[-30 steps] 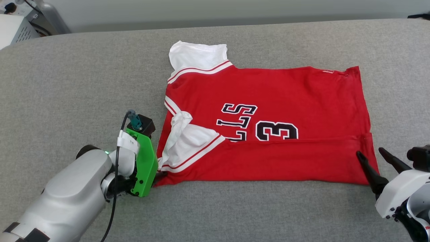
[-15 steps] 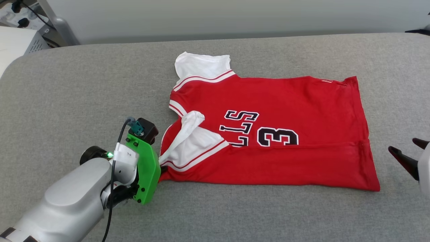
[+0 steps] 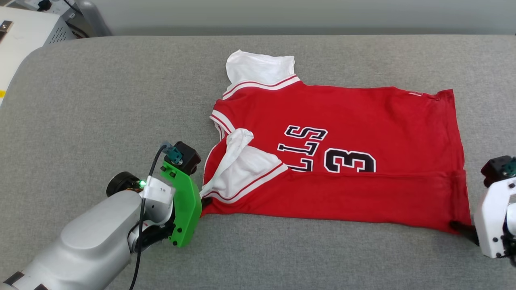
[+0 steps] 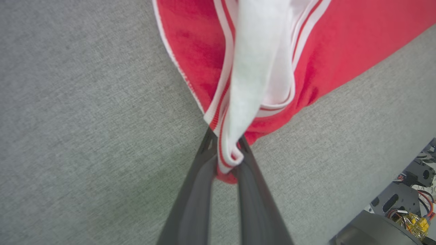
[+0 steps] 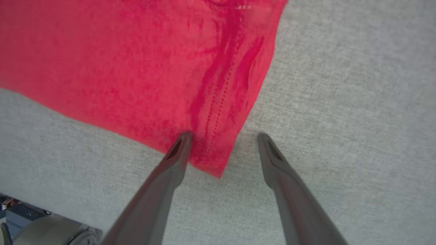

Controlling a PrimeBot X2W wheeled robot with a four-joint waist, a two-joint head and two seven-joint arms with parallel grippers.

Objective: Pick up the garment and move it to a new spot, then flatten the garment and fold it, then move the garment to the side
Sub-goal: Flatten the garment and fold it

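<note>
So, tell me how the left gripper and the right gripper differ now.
The left gripper is shut, pinching the shirt; the right gripper is open, gripping nothing. The left gripper is at the sleeve corner, the right gripper at the hem corner. Both are at the shirt's near edge.

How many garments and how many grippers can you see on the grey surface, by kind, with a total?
garment: 1
grippers: 2 (left gripper, right gripper)
Total: 3
</note>
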